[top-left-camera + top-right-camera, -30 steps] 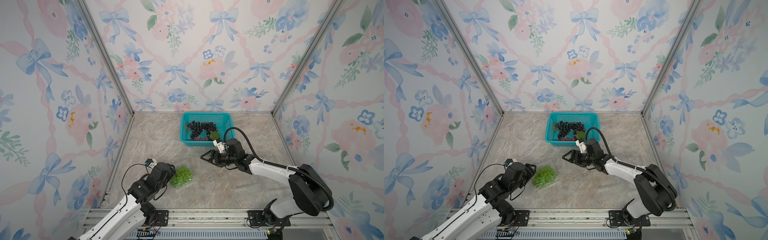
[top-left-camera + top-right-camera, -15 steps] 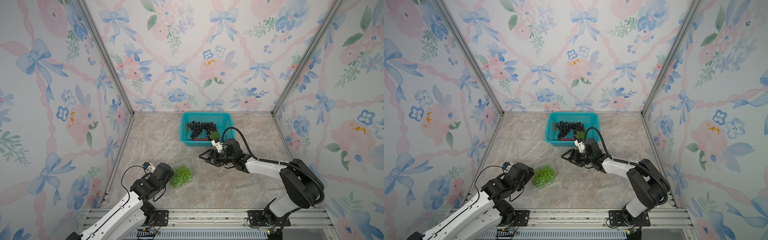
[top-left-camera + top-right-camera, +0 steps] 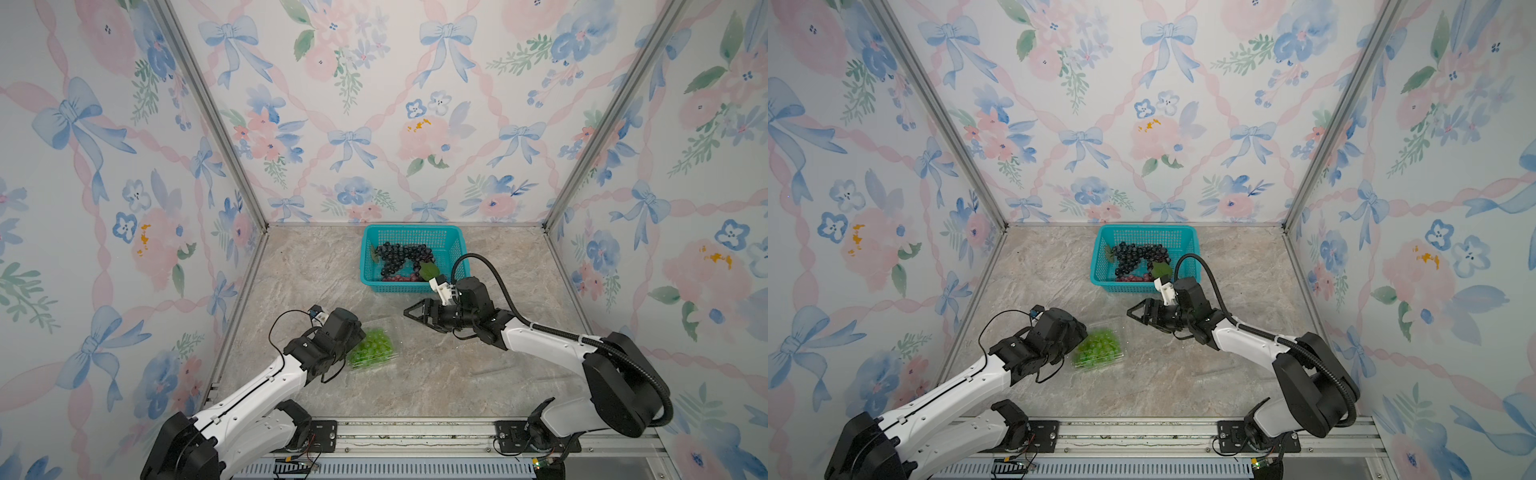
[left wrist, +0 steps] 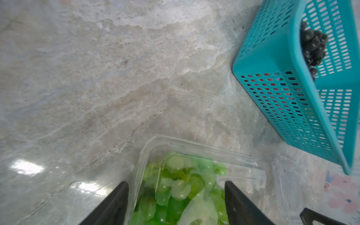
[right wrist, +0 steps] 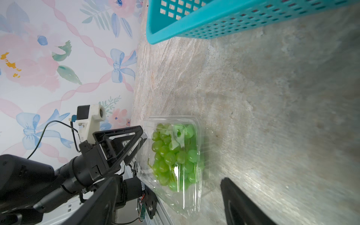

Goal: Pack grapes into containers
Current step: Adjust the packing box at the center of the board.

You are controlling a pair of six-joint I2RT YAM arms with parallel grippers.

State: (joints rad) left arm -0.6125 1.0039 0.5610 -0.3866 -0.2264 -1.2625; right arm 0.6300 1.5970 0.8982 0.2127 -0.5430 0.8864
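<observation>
While the left gripper (image 4: 175, 183) stands wide open, jaws straddling one end of the clear container (image 4: 194, 148) holding the green grapes (image 4: 175, 194), contact unclear, the right gripper (image 3: 415, 311) gapes empty, that container well ahead of its jaws.

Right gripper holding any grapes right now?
No, the right gripper is open and empty, apart from the green grapes lying in the clear container.
</observation>
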